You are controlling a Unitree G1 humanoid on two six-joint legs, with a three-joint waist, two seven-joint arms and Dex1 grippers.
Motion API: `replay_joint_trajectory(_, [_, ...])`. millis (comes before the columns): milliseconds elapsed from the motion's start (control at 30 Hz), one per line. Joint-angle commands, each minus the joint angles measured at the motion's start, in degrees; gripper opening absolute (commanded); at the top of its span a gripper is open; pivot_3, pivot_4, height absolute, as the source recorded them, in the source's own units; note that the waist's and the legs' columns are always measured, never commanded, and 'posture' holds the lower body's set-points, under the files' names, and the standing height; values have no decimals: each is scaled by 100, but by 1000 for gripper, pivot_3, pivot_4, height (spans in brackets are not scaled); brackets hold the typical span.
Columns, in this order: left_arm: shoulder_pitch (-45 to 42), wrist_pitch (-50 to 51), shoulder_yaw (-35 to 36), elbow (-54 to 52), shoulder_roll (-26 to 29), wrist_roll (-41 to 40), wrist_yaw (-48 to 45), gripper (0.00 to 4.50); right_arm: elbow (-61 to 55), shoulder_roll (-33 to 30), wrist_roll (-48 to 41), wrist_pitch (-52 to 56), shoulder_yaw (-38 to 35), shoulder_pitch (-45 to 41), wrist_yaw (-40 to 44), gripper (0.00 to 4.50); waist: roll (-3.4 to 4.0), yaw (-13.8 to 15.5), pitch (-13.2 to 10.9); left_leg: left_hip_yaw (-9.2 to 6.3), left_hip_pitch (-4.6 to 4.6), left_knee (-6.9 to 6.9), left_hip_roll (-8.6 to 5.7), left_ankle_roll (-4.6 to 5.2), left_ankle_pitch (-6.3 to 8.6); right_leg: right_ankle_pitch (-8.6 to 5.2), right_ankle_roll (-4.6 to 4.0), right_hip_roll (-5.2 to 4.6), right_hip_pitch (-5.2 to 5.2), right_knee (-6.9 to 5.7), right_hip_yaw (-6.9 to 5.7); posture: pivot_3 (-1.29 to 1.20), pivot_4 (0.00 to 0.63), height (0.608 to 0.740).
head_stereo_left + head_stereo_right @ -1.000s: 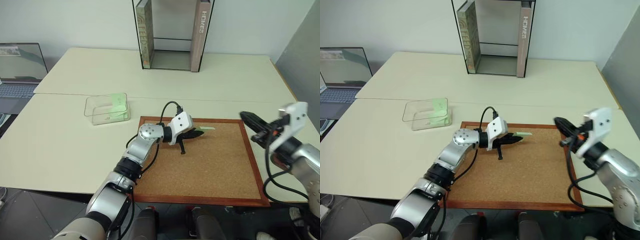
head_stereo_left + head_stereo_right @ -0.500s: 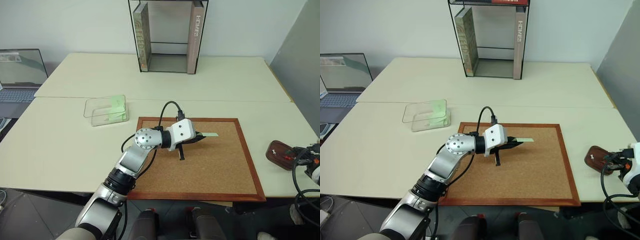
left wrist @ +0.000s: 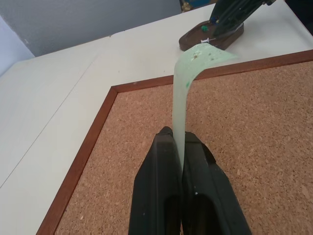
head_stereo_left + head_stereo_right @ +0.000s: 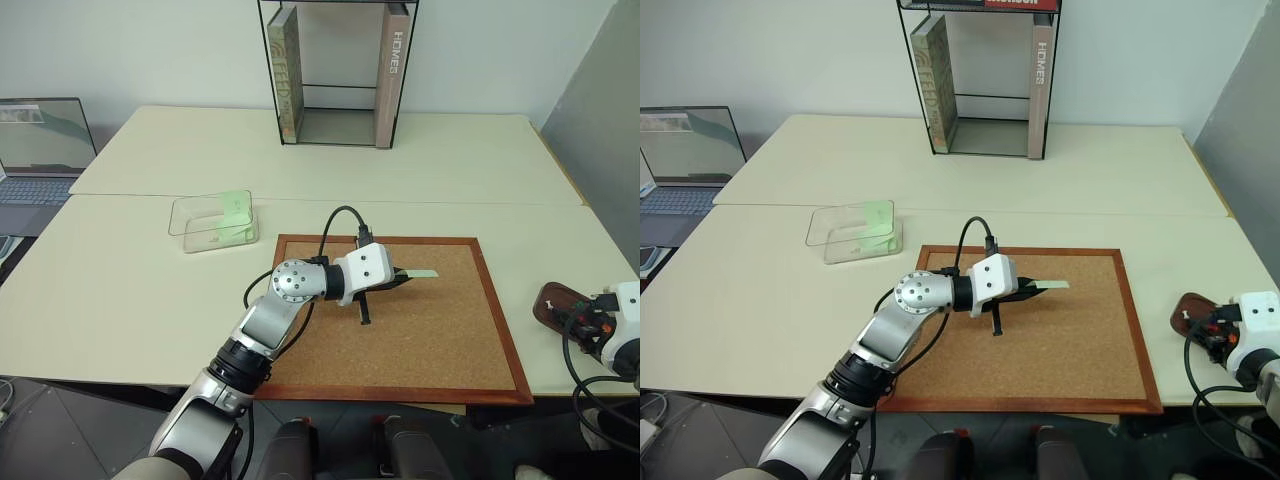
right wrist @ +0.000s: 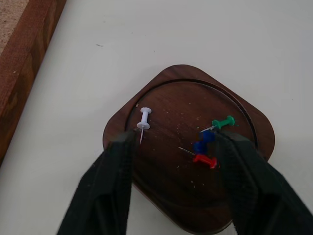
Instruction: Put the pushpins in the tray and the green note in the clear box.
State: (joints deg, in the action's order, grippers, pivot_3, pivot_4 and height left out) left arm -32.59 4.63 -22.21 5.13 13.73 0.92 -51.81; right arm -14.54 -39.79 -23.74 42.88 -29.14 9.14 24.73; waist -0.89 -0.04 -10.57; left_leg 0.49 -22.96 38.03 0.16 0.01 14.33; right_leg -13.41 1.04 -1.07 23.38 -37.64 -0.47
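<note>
green note [image 3: 188,73]: flimsy, curls, pinched at edge by left gripper [image 3: 180,142] | right gripper [image 5: 174,147] spread over tray [image 5: 161,196], pushpins [image 5: 208,142] inside

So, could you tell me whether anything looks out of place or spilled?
Nothing is spilled. The pushpins lie inside the tray, and the green note hangs bent from the shut left gripper above the corkboard.

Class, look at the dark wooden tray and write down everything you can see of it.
The tray is a shallow dish of dark reddish-brown wood with rounded corners and a thin groove round its hollow. It lies flat on the pale table, right of the corkboard. Four pushpins rest in it: white, green, blue and red. The right claw hangs open over it.
</note>
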Motion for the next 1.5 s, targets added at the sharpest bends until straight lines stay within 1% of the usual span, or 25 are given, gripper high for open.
replay_joint_trajectory(33, [-65,-91,-12,-152,-32,-3,60,0,-141,-31,35,-88,-117,-110,-28,3542,0,-2,0,0,1,0,0,0,0,0,0,0,0,-1,0,0,150,740])
replay_joint_trajectory(133, [-97,-110,7,-111,-35,-6,61,0,-241,-4,-29,-105,-258,-148,-36,4096,0,-1,0,-3,0,0,1,0,0,0,0,0,0,-1,0,0,150,740])
replay_joint_trajectory(167, [-106,-121,16,-93,-33,-10,58,0,-274,4,-49,-92,-288,-160,-43,4342,1,-1,0,-4,0,0,1,0,0,0,0,0,0,-1,-1,0,150,740])
replay_joint_trajectory(200, [-117,-119,23,-85,-36,-15,57,0,-319,10,-81,-74,-348,-166,-45,4476,0,-1,0,-3,0,-1,1,0,0,0,0,0,0,-1,-1,0,150,740])
replay_joint_trajectory(367, [-191,-13,128,-103,-48,-117,60,0,-734,-36,-498,-93,-731,-161,266,4476,-1,-3,0,-1,-1,-1,-2,0,0,0,0,0,0,0,-1,0,150,740])
replay_joint_trajectory(500, [-233,244,355,-253,65,-294,63,0,-1269,-114,-884,-314,-710,-239,727,4476,-3,-17,-2,-3,1,-1,1,0,0,0,0,1,0,0,-3,0,150,740])
replay_joint_trajectory(600, [-194,770,766,-590,401,-504,66,0,-1625,-304,-819,-525,-84,-597,953,4476,-3,-49,-2,-4,3,-2,9,0,0,0,1,6,0,-1,-6,0,150,740])
replay_joint_trajectory(700, [-167,1213,1130,-790,774,-708,56,0,-1741,-310,-933,-495,465,-1128,1046,4476,-8,-84,-4,-5,4,-2,23,0,0,0,0,8,1,-2,-9,0,150,740])
replay_joint_trajectory(800, [-222,1926,1807,-862,1268,-1053,112,0,-1754,-169,-1206,-283,1326,-2024,1218,4476,-14,-129,-9,-6,2,-4,29,-1,0,0,0,25,7,-2,-9,0,150,740])
replay_joint_trajectory(867, [-241,2175,2098,-779,1545,-1185,116,0,-1667,-50,-1261,-109,1884,-2545,1294,4476,-17,-158,-11,-9,3,-5,33,-1,-1,-1,-1,25,7,-4,-9,0,150,740])
replay_joint_trajectory(933, [-256,2268,2336,-584,1835,-1252,93,0,-1425,132,-1063,-24,2524,-3085,1290,4476,-25,-165,-15,-15,3,-7,36,-1,0,-4,-6,26,5,-3,-12,0,150,740])
replay_joint_trajectory(967, [-266,2285,2389,-515,1920,-1286,91,0,-1326,197,-979,2,2703,-3250,1259,4476,-25,-163,-15,-11,3,-7,40,-1,0,-5,-8,26,9,-4,-9,0,150,740])
replay_joint_trajectory(1067, [-325,2233,2602,-85,2263,-1293,76,0,-730,814,-780,28,3290,-3982,1068,4476,-29,-110,-18,-14,-1,-9,38,-2,0,-9,-16,21,12,-4,-12,0,150,740])
replay_joint_trajectory(1133, [-449,2096,2748,379,2487,-1252,101,0,-384,1274,-618,59,3712,-4452,984,4476,-37,-134,-21,-9,-3,-8,32,-3,0,-12,-23,11,15,-10,-11,0,150,740])
replay_joint_trajectory(1200, [-622,1965,2816,847,2650,-1213,163,0,-111,1676,-434,96,3961,-4797,840,4476,-37,-144,-21,-3,-10,-7,31,-4,0,-10,-22,0,30,-18,-10,0,150,740])
replay_joint_trajectory(1300, [-908,1740,2856,1597,2826,-1105,251,0,164,2092,-237,89,4215,-5098,720,4476,-41,-109,-20,-10,-20,-8,31,-4,0,-11,-26,-5,40,-24,-15,0,150,740])
replay_joint_trajectory(1400, [-1193,1509,2849,2299,2955,-982,372,0,360,2329,-34,25,4376,-5225,673,4476,-41,-83,-19,-6,-42,-6,29,-4,-1,-10,-28,-7,65,-28,-13,0,150,740])
replay_joint_trajectory(1500, [-1480,1257,2776,3037,3056,-806,469,0,471,2540,71,-3,4467,-5335,701,4476,-43,-72,-18,-4,-56,-1,25,-5,-1,6,-53,-12,77,-31,-13,0,150,740])
